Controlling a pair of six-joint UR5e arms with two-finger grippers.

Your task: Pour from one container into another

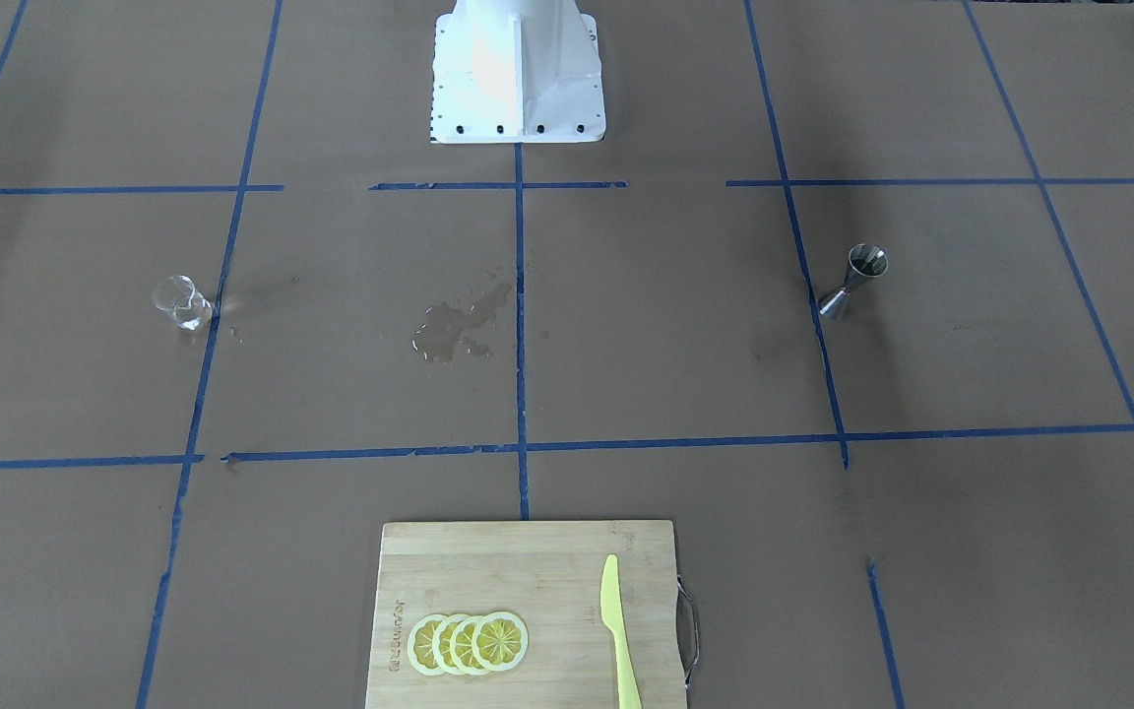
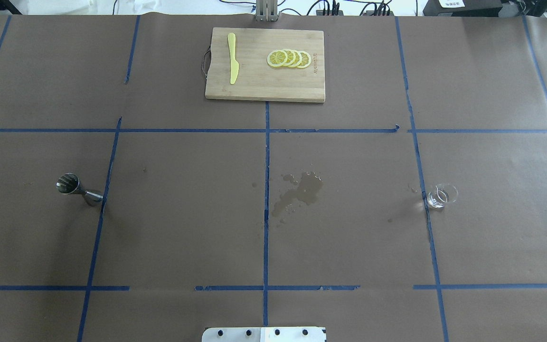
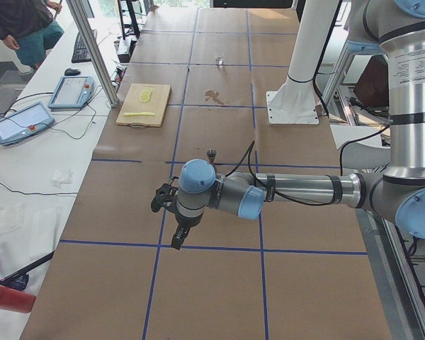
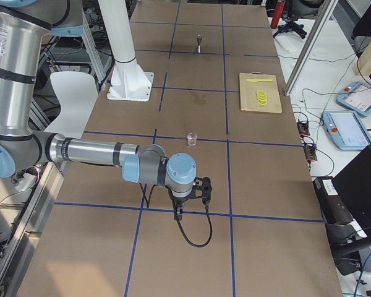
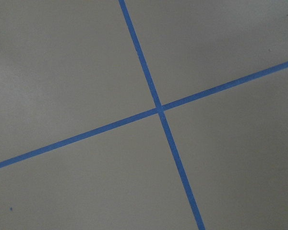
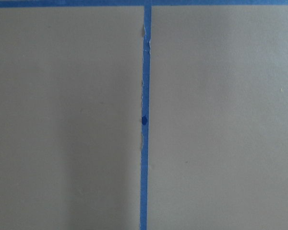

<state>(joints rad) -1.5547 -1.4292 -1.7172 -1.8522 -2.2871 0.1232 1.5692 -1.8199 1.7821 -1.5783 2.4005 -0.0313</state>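
**Worktop state: glass cup and jigger set well apart**

**Front-facing view.** The wooden cutting board [image 1: 528,551] lies nearest the camera, at the lower edge. It carries four overlapping lemon slices [image 1: 469,643] and a yellow knife [image 1: 616,630], which do not touch each other. Beyond the board, a wet patch [image 1: 451,330] marks the brown paper beside the centre tape line. The glass cup [image 1: 181,301] stands on the view's left and the jigger [image 1: 852,281] on its right. Each is just beside a blue tape line and well apart from the other. The white robot base [image 1: 518,79] sits at the top.

**Overhead view.** The jigger is on the robot's left half of the worktop [image 2: 183,228] and the glass cup is on the right half. The wet patch lies between them.

**Left side view.** The left arm reaches high over the near end. The left fingers [image 3: 179,236] point down over a tape line and hold nothing. They are set wide. The jigger stands upright just beyond the arm. A person [image 3: 21,21] stands at the upper left.

**Right side view.** The right fingers [image 4: 177,210] point down over a tape line and hold nothing. Their spacing is wide. The glass cup stands beyond the arm.

**Wrist views.** Both show brown paper and blue tape. The left view shows a crossing and the right view one line meeting another at the top edge.
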